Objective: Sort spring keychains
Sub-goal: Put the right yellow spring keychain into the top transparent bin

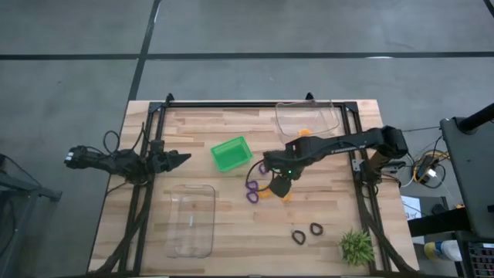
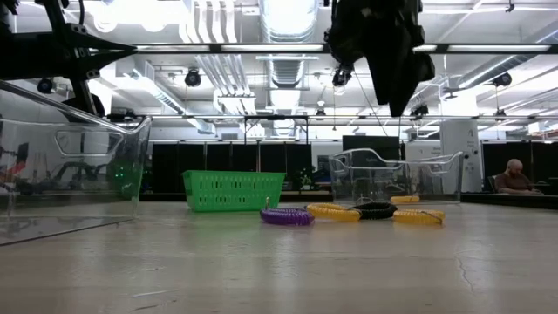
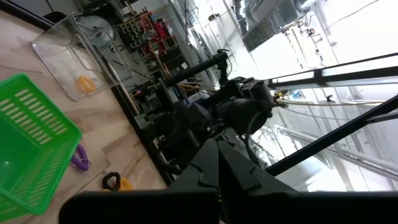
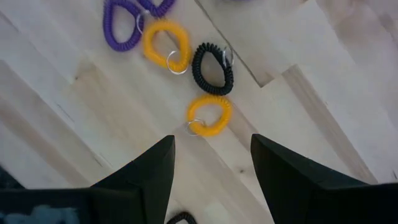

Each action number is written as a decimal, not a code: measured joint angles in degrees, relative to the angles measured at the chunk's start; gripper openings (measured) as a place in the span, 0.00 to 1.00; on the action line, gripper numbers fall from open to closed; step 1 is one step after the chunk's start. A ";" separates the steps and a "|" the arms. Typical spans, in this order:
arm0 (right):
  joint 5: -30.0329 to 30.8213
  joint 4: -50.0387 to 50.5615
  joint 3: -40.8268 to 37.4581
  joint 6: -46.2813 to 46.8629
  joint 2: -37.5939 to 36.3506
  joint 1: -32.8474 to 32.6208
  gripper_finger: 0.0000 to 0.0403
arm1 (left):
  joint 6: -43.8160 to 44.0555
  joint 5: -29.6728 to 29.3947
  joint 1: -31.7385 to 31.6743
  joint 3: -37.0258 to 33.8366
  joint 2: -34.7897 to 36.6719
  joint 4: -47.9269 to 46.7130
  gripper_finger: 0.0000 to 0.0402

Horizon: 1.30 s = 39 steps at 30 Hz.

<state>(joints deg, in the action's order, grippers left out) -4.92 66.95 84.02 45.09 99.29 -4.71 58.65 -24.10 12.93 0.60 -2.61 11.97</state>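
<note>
Spring keychains lie clustered mid-table, just right of the green bin. Above them hangs the right gripper, fingers spread and holding nothing. Near the table's left edge, the left gripper waits with fingers pressed together.

No legible text, label, brand, number or sign anywhere in view.

Pale matt wood table, clear glossy plastic bins, green plastic mesh basket, coiled plastic keychains with metal rings.
</note>
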 joint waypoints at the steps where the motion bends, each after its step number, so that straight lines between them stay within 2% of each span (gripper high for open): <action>1: -0.09 0.04 -0.01 -0.23 0.60 -0.05 0.51 | 0.00 0.02 0.00 0.00 0.00 0.02 0.00; 13: -1.12 0.09 -1.90 -5.17 7.33 -0.04 0.51 | 0.12 0.02 0.00 0.00 0.00 0.02 0.00; 20: -1.82 -1.92 -5.92 -5.71 8.37 -0.43 0.51 | 0.11 0.01 0.00 0.00 0.00 0.03 0.00; 27: -4.59 -8.91 -11.00 -4.77 8.58 -0.43 0.51 | 0.11 0.02 0.00 0.00 0.00 0.04 0.00; 39: -4.14 -17.21 -17.79 -1.61 8.60 -0.41 0.49 | 0.09 -0.65 0.00 0.00 0.00 0.02 0.00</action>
<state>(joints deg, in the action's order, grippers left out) -9.05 49.74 66.23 43.48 107.90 -5.13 58.74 -24.74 12.93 0.60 -2.61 11.99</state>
